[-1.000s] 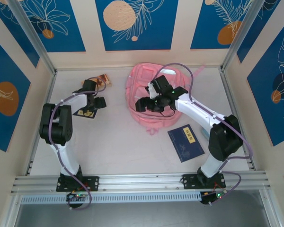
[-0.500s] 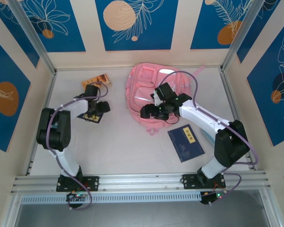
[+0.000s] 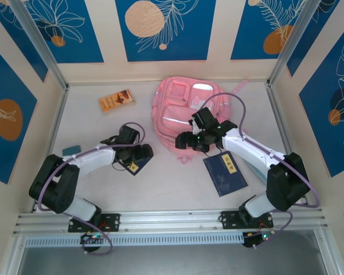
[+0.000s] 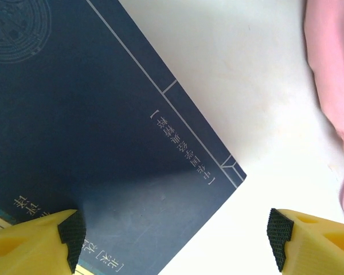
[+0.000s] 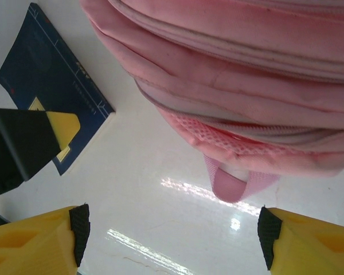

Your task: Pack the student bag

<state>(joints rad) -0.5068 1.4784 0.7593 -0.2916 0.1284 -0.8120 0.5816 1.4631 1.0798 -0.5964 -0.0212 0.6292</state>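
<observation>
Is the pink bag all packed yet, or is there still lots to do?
Nothing looks packed yet: the student bag lies on the table, three books outside it. In hand: the open left gripper hovers over a small dark blue book; the open right gripper is by the bag's pink loop. Still to go in: that book, the bigger blue book and the orange book.
</observation>
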